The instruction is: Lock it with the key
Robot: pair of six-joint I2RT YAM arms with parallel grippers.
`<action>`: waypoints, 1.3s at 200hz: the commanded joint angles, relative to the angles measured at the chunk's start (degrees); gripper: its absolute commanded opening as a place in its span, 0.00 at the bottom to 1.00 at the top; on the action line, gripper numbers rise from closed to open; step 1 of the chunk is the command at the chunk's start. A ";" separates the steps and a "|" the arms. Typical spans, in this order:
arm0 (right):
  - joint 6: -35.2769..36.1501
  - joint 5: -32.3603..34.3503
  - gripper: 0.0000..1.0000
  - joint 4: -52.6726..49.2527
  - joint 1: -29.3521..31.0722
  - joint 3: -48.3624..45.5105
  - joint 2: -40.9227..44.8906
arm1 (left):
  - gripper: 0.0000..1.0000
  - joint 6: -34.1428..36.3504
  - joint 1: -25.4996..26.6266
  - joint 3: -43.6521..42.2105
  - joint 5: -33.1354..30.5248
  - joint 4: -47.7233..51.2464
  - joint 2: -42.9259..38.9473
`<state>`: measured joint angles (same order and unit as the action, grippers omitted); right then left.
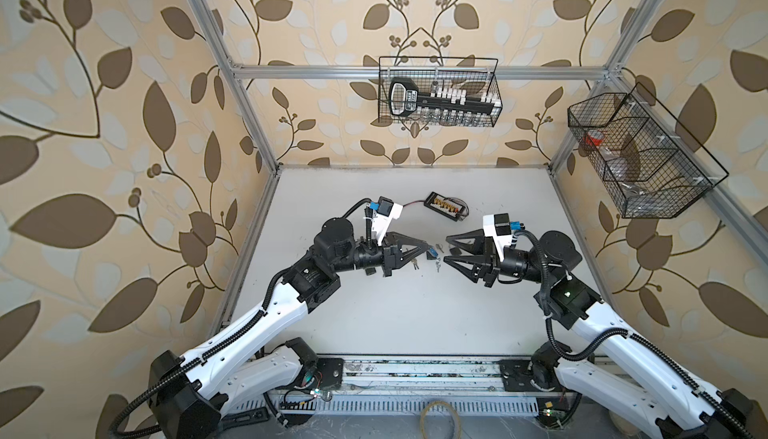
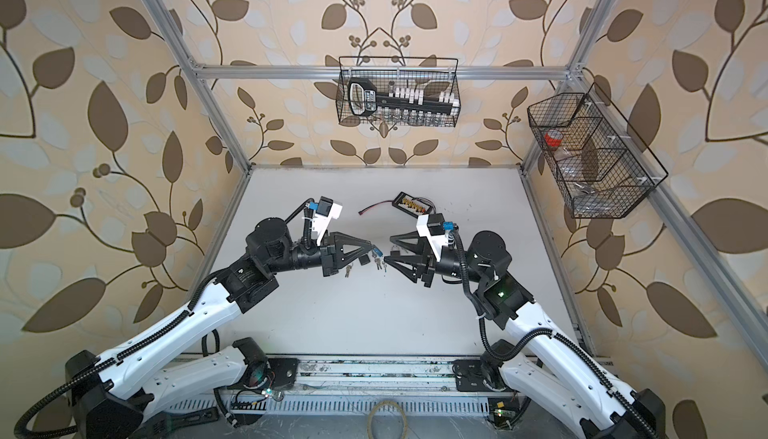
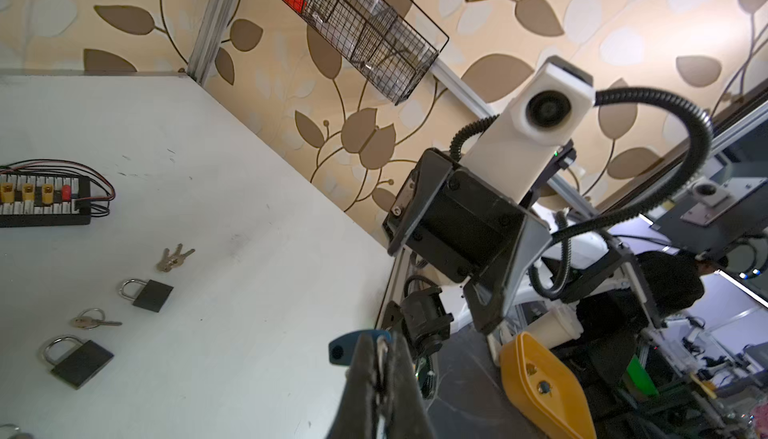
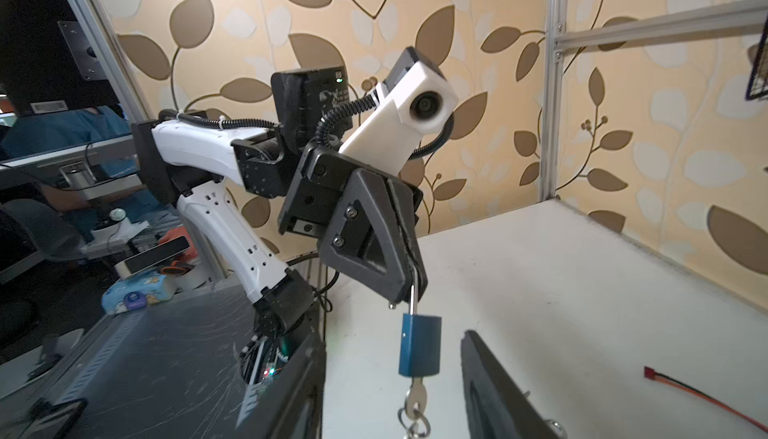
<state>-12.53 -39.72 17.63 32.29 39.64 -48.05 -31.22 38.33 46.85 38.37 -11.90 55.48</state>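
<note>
Left gripper (image 4: 409,287) is clamped shut on the silver shackle (image 4: 413,299) of the small blue metal padlock (image 4: 419,343). The padlock body hangs free below the fingertips, clear of the white tabletop (image 1: 415,312). The silver key (image 4: 415,397) sits in the keyway at the bottom with its ring dangling under it. Grip choice makes sense: pinching the shackle leaves the body and key exposed for the other arm. The shackle's short leg looks out of the body, so I read it as not locked yet.

Right gripper (image 1: 446,250) faces it with its jaws apart and nothing between them. In the right wrist view one black finger (image 4: 490,378) is just beside the padlock body, not touching. The key hangs lower than the finger's tip and is also apart from it. My guess is the next move is closing in on the padlock body. The body hangs free, so alignment is the risk.

On the table around the grippers:
- a dark grey padlock (image 3: 151,294)
- a second grey padlock (image 3: 81,361)
- a loose key bunch (image 3: 174,256)
- a ringed key (image 3: 93,320)

None of these is touched. Further back is a black connector board with yellow plugs (image 1: 446,204). On the rear wall hangs a black wire basket (image 1: 440,59), and on the side wall a second wire basket (image 1: 665,202).
</note>
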 commanded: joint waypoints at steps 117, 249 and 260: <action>3.89 12.93 0.15 8.51 6.98 0.30 -5.32 | 0.00 -6.57 1.75 0.04 -2.49 -11.77 -2.04; -5.09 -15.35 0.00 -12.37 2.43 11.64 -6.69 | 0.32 19.03 1.75 15.01 0.47 22.69 -1.79; -3.90 -16.16 0.00 -14.31 1.63 12.54 -6.61 | 0.34 20.12 1.75 15.57 1.21 24.07 -1.31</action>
<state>-16.47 -48.69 8.69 35.46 49.01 -55.22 -18.06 39.46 59.96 37.10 5.17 54.11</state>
